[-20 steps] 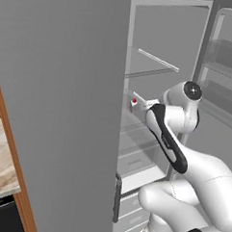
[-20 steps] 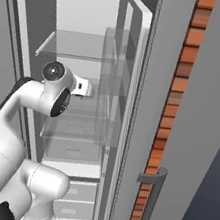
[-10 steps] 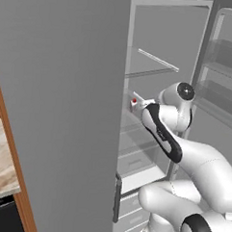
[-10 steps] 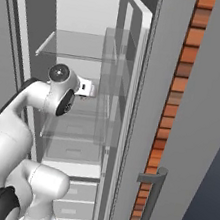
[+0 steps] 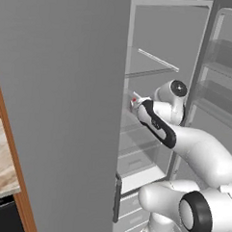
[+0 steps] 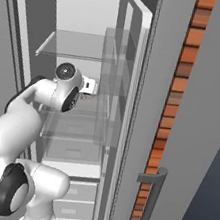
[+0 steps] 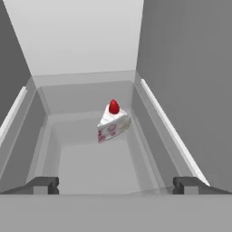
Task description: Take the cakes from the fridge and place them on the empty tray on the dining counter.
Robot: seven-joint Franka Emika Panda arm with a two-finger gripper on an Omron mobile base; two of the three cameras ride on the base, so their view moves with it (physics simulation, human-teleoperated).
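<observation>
Nearest, at the bottom edge of the hand view, the pincer [image 7: 115, 186] stands spread wide with nothing held. Beyond it, at frame centre, the white cake [image 7: 113, 124] sits in a fridge [image 6: 81, 51] compartment. It looks soft, light and crushable; a gentle hold across the wedge's flat sides seems safest.

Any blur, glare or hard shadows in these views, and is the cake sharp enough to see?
Hand view: flat even light, soft shading, white cake sharp between the open gripper. Both base views: no glare on the fridge; its glass shelves look faint.
</observation>
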